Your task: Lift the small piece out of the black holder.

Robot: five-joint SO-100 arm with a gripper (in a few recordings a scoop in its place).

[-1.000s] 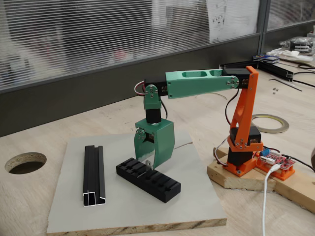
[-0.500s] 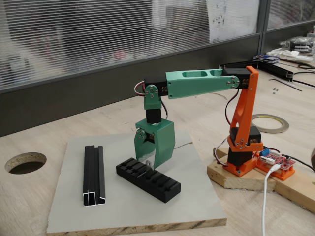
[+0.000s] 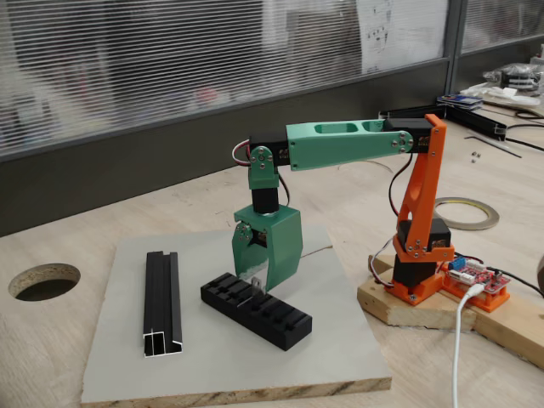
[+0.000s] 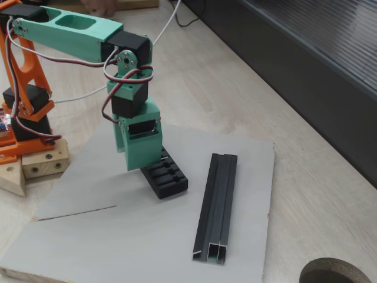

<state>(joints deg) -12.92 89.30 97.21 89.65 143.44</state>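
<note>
The black holder (image 3: pixel 255 308) (image 4: pixel 169 177), a low slotted block, lies on a grey board (image 3: pixel 331 357). The small piece (image 3: pixel 255 286) is a thin grey metal sliver standing up from the holder's left part. My green gripper (image 3: pixel 257 282) (image 4: pixel 141 165) points straight down over it. Its fingertips are still half open on both sides of the piece, right at the holder's top. In the fixed view from the other side, the gripper's body hides the piece.
A longer black channel rail (image 3: pixel 161 302) (image 4: pixel 217 206) lies on the board beside the holder. The arm's orange base (image 3: pixel 416 255) sits on a wooden block to the right. A round hole (image 3: pixel 42 280) is cut in the table at the left. A tape roll (image 3: pixel 467 212) lies behind the base.
Almost nothing has moved. The arm holds its pose over the holder, and the left finger looks a touch closer to the piece.
</note>
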